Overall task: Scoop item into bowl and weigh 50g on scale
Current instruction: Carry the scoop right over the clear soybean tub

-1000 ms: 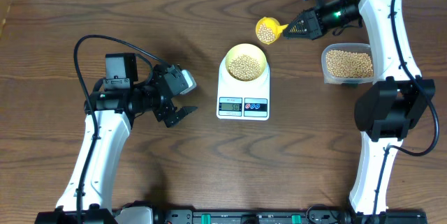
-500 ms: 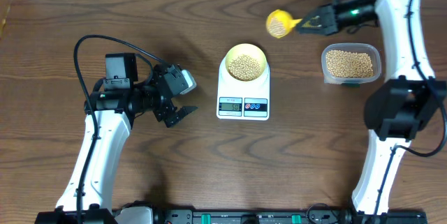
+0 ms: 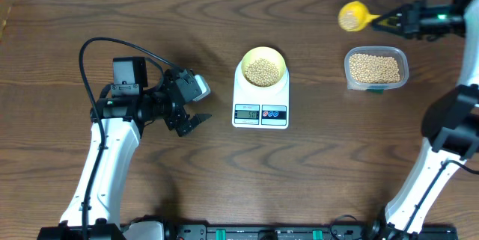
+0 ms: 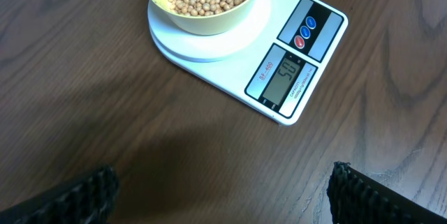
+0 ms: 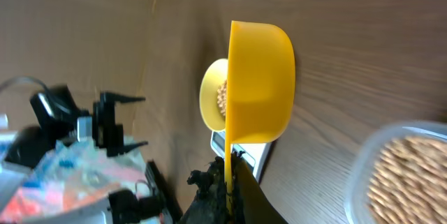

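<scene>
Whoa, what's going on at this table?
Beans are being weighed out. The right pincer holds a yellow scoop with some beans in it, near a clear tub of beans. A pale bowl of beans sits on the white scale. The left pincer hangs open, holding nothing.

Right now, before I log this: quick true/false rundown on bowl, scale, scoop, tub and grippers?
1. The bowl sits on the scale. True.
2. The left gripper holds the scoop. False: the right gripper grips its handle; the left is open and empty.
3. The display reads 50. True.
4. The tub is empty. False: it holds beans.
5. The scoop hangs over the bowl. False: it is well off to the side, near the tub.
</scene>
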